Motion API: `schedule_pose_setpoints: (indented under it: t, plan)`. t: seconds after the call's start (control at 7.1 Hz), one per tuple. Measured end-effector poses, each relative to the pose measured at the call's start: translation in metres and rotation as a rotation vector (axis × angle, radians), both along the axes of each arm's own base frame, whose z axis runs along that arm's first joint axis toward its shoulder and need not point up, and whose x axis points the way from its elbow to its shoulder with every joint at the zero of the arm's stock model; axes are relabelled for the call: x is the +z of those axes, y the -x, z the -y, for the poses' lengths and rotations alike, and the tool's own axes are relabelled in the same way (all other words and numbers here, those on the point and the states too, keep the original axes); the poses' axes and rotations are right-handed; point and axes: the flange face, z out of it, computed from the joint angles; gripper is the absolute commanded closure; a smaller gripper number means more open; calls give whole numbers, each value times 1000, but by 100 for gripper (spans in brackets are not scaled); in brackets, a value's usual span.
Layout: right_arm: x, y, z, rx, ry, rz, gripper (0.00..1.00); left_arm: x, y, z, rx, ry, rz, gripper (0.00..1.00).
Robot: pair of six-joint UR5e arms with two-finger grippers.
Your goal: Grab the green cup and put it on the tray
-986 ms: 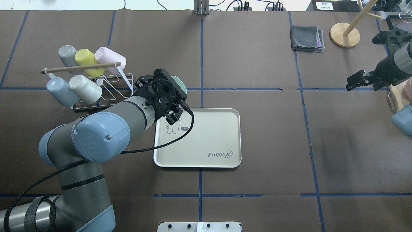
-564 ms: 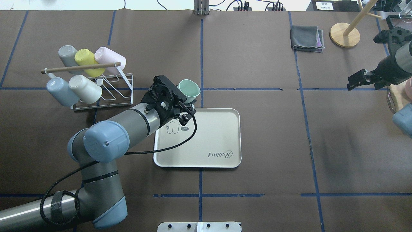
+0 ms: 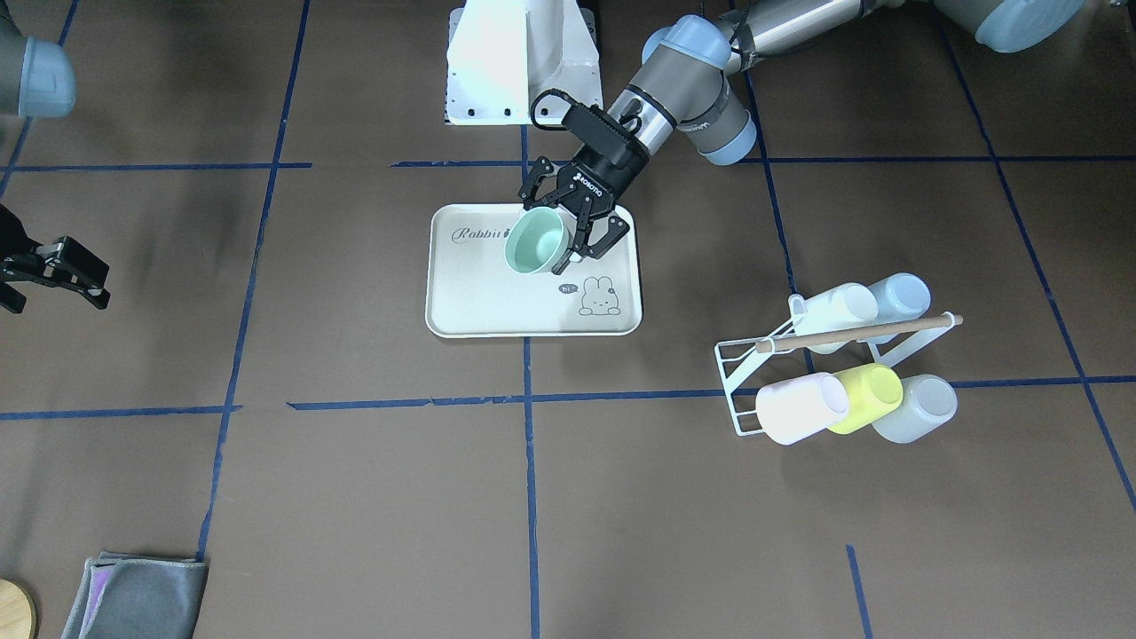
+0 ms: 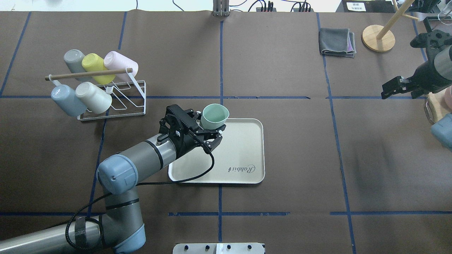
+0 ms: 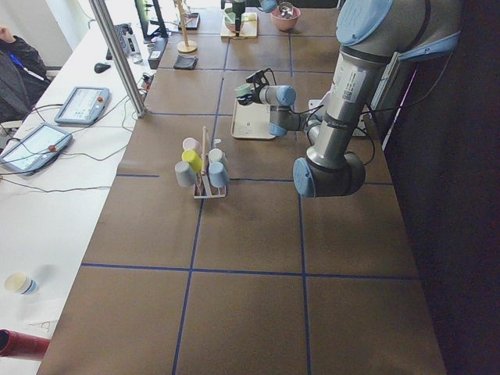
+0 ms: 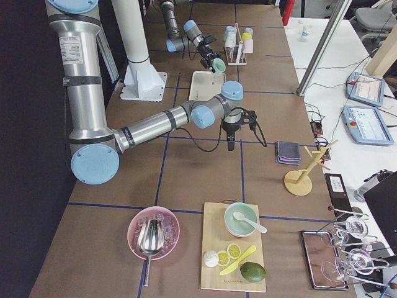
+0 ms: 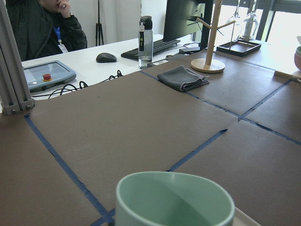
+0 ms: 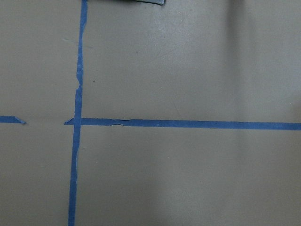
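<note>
The left hand (image 4: 208, 127) is closed around the green cup (image 4: 214, 115), gripping it by its side. The cup sits just left of centre in the overhead view, tilted with its mouth up, over the middle of the tray's top edge. The right hand (image 4: 392, 88) hangs over the bench at the right edge; its grip is open and empty.
</note>
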Motion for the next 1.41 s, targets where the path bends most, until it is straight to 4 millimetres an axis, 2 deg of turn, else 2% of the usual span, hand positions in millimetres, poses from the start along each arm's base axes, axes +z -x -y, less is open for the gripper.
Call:
schedule_pose_setpoints:
  t: [0.28,0.42,1.41]
  plan:
    - [2,0,0,-1,4,-2,0,21,-24,-18,-12,-1,-35,78]
    - [3,0,0,-1,6,-3,0,23,-28,-21,-18,-1,-43,77]
    - [7,-1,-1,0,10,-8,0,31,-57,-20,-42,8,-31,70]
